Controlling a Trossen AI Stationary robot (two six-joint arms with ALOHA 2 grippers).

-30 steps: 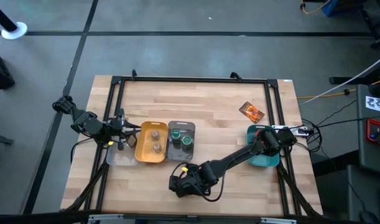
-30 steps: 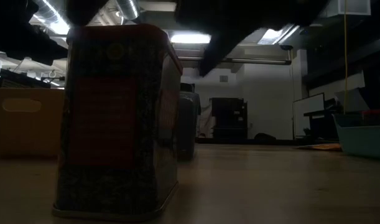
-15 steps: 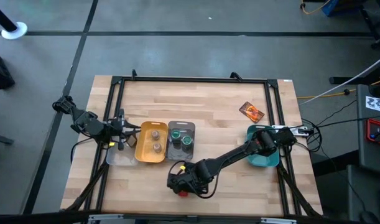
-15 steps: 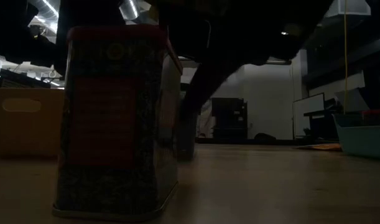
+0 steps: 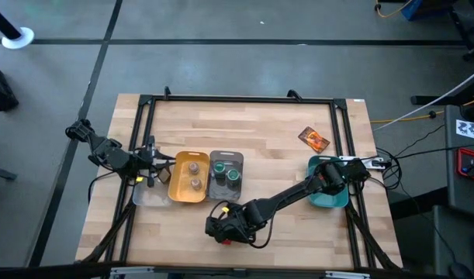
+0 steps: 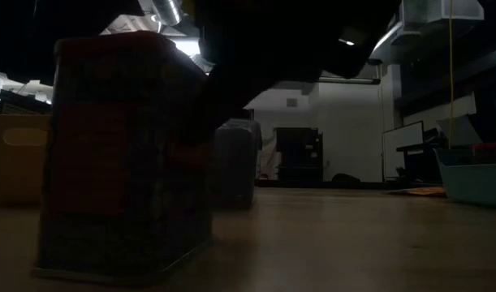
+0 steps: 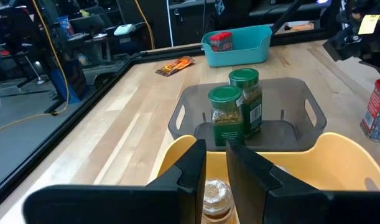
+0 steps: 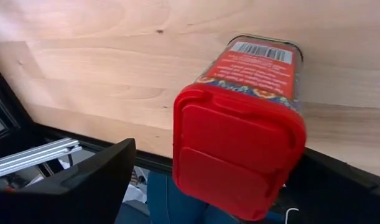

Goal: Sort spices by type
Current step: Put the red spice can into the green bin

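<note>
A red box (image 8: 239,152) with a red lid stands upright on the wood near the table's front edge, seen also in the low view (image 6: 126,154). My right gripper (image 5: 223,230) is open around it, one finger on each side (image 8: 233,168). Two green-lidded jars (image 7: 236,102) stand in the grey tray (image 5: 226,172), two tan jars (image 5: 194,173) in the yellow tray (image 5: 188,178). A second red box (image 7: 221,42) sits in the teal tray (image 5: 327,194). A brown-orange packet (image 5: 315,139) lies flat at the far right. My left gripper (image 7: 216,162) hovers slightly open over the yellow tray's left rim, holding nothing. My right gripper comes slanting down from the table's right, its open fingers on either side of the box's upper part. One finger (image 6: 219,113) lies against the box's right side (image 6: 200,138) below the lid. The other finger (image 8: 90,180) stands clear. The box's base stays on the wood.
A clear tray (image 5: 150,194) lies left of the yellow one, under my left arm. A black frame rail (image 5: 237,98) runs round the table. Bare wood lies between the trays and the far rail, and between the grey and teal trays.
My right gripper has gone down and toward the table's left, its open fingers coming around the red box. The box has slid a little toward the table's left and stayed upright.
</note>
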